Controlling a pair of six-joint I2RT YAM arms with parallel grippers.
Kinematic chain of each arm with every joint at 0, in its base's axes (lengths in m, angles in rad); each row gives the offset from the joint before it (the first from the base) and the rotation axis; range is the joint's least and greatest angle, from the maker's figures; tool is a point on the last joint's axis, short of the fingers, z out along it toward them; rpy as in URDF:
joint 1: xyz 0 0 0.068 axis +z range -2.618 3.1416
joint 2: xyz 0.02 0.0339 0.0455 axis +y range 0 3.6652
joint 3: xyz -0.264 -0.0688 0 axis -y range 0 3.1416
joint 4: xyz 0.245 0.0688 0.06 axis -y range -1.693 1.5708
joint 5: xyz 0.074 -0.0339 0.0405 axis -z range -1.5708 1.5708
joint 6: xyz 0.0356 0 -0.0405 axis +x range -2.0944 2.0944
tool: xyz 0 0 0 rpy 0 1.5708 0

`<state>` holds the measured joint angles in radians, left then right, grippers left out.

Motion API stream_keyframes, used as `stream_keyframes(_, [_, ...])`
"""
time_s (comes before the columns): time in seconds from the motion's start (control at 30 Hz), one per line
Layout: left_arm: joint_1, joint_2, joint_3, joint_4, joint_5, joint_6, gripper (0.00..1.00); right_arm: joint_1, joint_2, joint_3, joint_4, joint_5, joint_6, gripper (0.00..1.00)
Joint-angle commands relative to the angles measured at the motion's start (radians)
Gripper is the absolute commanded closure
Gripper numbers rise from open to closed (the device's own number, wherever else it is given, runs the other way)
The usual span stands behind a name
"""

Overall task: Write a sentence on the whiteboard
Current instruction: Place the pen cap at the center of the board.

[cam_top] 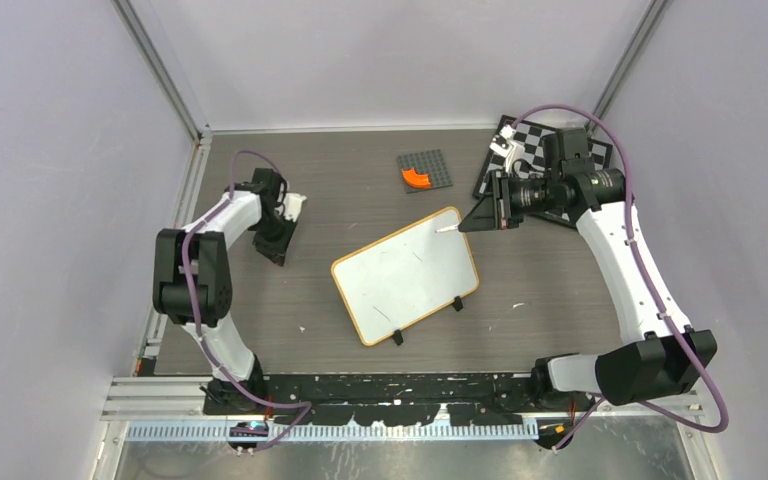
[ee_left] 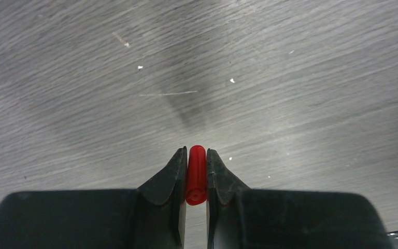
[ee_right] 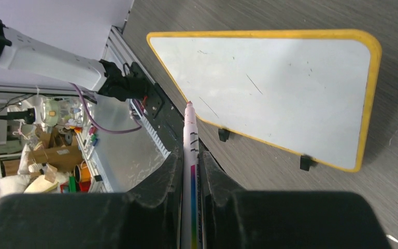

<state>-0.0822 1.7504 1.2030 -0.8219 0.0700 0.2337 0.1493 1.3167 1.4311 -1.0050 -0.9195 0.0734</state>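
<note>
The whiteboard (cam_top: 405, 275), white with an orange frame and two black feet, lies tilted at mid-table. It also shows in the right wrist view (ee_right: 269, 88). No red lettering shows on it, only faint dark marks. My right gripper (cam_top: 482, 215) (ee_right: 190, 153) is shut on a white marker (ee_right: 191, 137). The marker's tip (cam_top: 447, 229) is at the board's far right corner. My left gripper (cam_top: 272, 245) (ee_left: 197, 153) is left of the board, pointing down at bare table. It is shut on a red marker cap (ee_left: 196, 174).
A black-and-white chequered board (cam_top: 535, 150) lies at the back right, under my right wrist. A grey studded plate (cam_top: 432, 165) with an orange piece (cam_top: 415, 178) lies behind the whiteboard. Walls close in both sides.
</note>
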Motion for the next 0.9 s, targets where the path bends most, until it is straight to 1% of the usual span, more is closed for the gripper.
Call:
stream_keyframes(0.0, [-0.026, 0.047, 0.002, 0.035, -0.062, 0.039, 0.92, 0.014, -0.037, -0.026, -0.040, 0.030, -0.069, 1.00])
stream_keyframes(0.2, [-0.047, 0.090, -0.003, 0.036, -0.062, 0.045, 0.87, 0.029, -0.044, -0.052, -0.034, 0.057, -0.110, 1.00])
stream_keyframes(0.33, [-0.061, 0.098, -0.008, 0.029, -0.058, 0.052, 0.78, 0.049, -0.043, -0.060, -0.023, 0.074, -0.119, 1.00])
stream_keyframes(0.53, [-0.067, 0.101, -0.017, 0.013, -0.030, 0.057, 0.68, 0.078, -0.037, -0.069, -0.011, 0.101, -0.126, 1.00])
stream_keyframes(0.67, [-0.068, 0.088, -0.011, -0.015, 0.000, 0.062, 0.57, 0.117, -0.037, -0.064, -0.008, 0.140, -0.131, 1.00])
stream_keyframes(0.77, [-0.068, 0.046, -0.003, -0.043, 0.039, 0.065, 0.45, 0.159, -0.037, -0.057, -0.006, 0.185, -0.139, 1.00])
stream_keyframes(0.8, [-0.068, 0.025, 0.002, -0.054, 0.056, 0.068, 0.39, 0.175, -0.035, -0.053, -0.006, 0.207, -0.143, 1.00])
stream_keyframes(0.87, [-0.066, -0.020, 0.025, -0.086, 0.085, 0.081, 0.31, 0.205, -0.031, -0.041, -0.008, 0.232, -0.150, 1.00])
